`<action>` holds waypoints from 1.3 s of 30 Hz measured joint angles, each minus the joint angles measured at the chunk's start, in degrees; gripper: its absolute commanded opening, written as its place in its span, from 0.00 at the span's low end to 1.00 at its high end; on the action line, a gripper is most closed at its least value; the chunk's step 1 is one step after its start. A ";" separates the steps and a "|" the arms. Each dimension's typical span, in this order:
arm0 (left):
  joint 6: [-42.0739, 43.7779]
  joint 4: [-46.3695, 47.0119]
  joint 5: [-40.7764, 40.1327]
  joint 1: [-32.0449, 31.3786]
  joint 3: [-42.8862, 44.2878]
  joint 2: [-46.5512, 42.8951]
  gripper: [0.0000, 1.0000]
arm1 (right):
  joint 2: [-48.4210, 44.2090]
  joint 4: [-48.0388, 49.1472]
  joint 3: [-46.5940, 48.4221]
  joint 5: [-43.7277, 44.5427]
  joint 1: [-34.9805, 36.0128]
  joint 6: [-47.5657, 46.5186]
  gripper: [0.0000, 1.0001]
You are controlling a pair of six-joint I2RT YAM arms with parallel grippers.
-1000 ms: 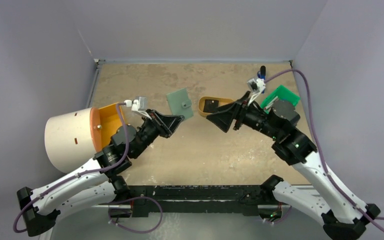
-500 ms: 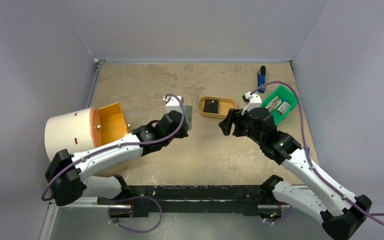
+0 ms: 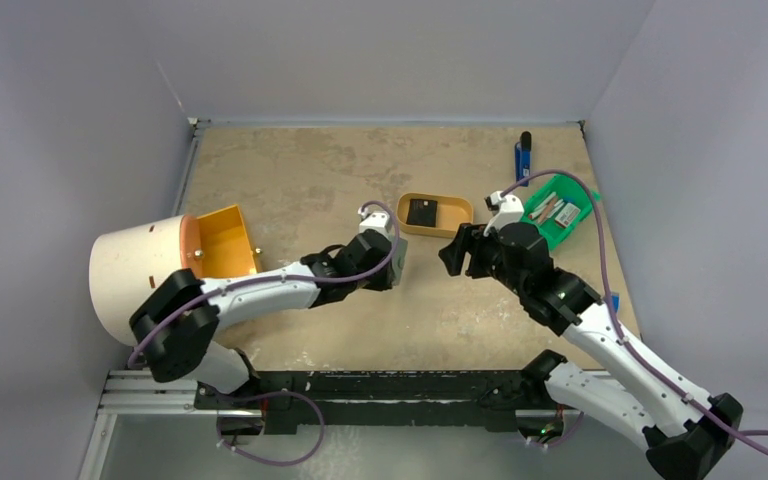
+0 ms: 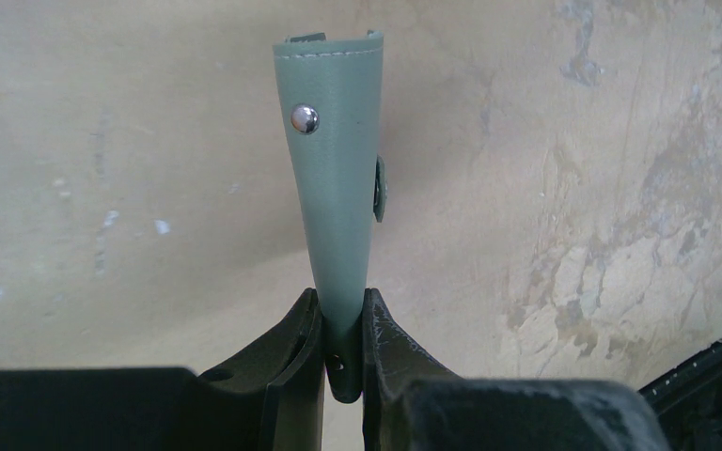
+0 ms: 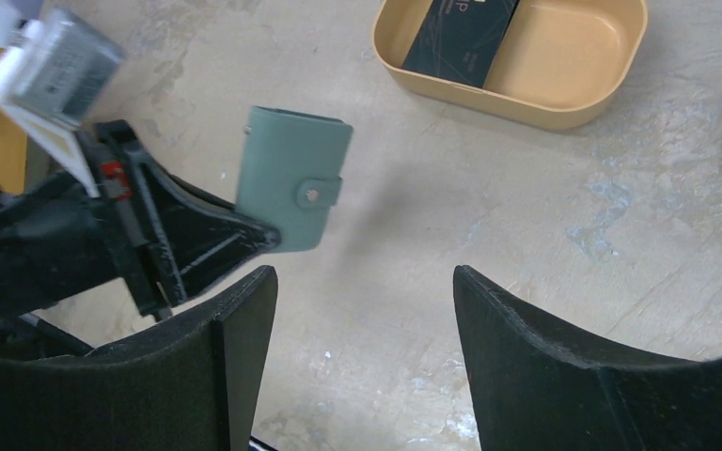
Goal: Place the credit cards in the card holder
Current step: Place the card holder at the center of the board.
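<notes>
The sage-green card holder (image 4: 334,188) is pinched by its lower edge in my left gripper (image 4: 343,301), which is shut on it. It stands on edge above the table with its snap tab (image 5: 318,193) closed. From above, the left gripper (image 3: 390,265) and the card holder (image 3: 400,255) sit mid-table. My right gripper (image 5: 365,272) is open and empty, just right of the holder and facing it; from above the right gripper (image 3: 452,252) shows the same. A black card (image 5: 461,38) lies in a tan oval tray (image 5: 573,94). Flat pieces lie in a green tray (image 3: 580,195).
A white cylinder (image 3: 140,280) with an orange inside and an orange flap (image 3: 222,238) lies at the left. A blue pen-like item (image 3: 523,155) lies at the far right. Grey walls close in the table on three sides.
My left arm has swung right and nearer with the card holder, lowering it toward the table and turning it on edge. The right gripper has pulled back slightly and its jaws have narrowed a little.
</notes>
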 measured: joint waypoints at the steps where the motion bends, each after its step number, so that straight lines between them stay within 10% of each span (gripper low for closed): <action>1: 0.02 1.27 1.62 0.00 0.00 1.57 0.00 | -0.09 0.20 -0.42 0.00 0.00 0.11 0.71; 23: -7.02 15.72 18.29 7.74 -1.51 13.51 0.00 | 0.57 3.13 -2.12 -3.30 0.00 3.04 0.70; 39: -8.17 1.73 4.20 8.13 -2.14 8.61 0.41 | 0.59 3.80 -2.23 -4.42 -0.02 3.96 0.70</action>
